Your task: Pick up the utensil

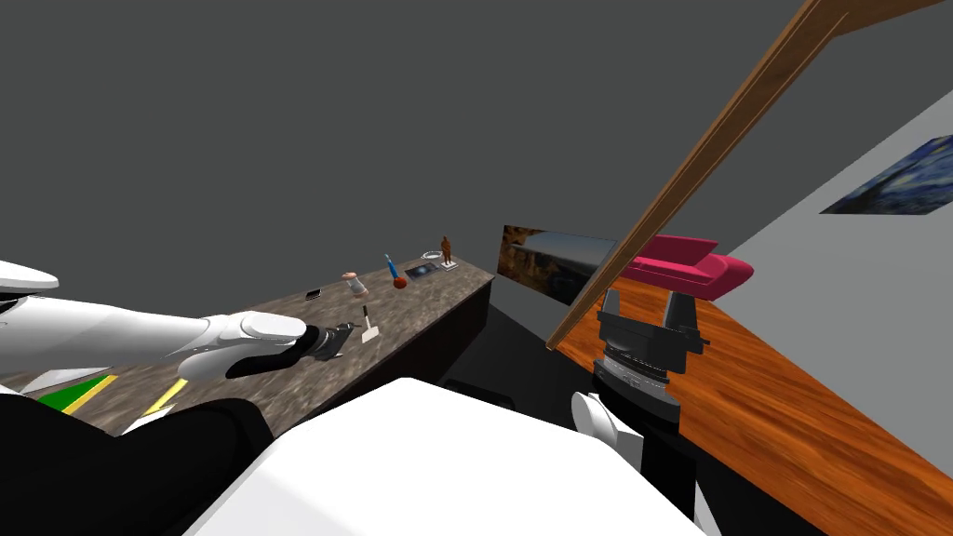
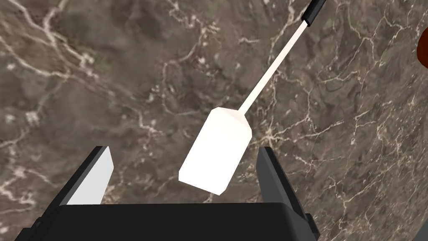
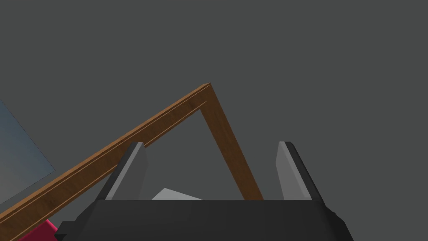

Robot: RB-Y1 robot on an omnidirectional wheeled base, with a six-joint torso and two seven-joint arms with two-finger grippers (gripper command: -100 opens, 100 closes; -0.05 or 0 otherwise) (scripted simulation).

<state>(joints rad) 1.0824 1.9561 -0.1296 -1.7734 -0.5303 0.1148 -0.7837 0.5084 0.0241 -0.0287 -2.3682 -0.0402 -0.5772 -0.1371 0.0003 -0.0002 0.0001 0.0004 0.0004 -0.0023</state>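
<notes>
A white spatula (image 2: 217,150) with a thin white shaft and a black handle end lies flat on the brown marble counter (image 2: 104,83). My left gripper (image 2: 183,152) hovers over it, open, and the blade sits between the two fingers, nearer one than the other, untouched. In the head view the left gripper (image 1: 340,337) reaches over the counter (image 1: 279,321) just short of the spatula (image 1: 369,328). My right gripper (image 1: 650,312) is held up off the counter's end, and its wrist view shows the right gripper (image 3: 211,146) open with nothing between its fingers.
Farther along the counter stand a shaker (image 1: 355,282), a red ball (image 1: 400,282), a blue bottle (image 1: 392,267), a brown figurine (image 1: 446,248) and a phone (image 1: 314,294). The red ball (image 2: 423,50) lies beyond the handle. A pink toy-like object stands on the wooden surface.
</notes>
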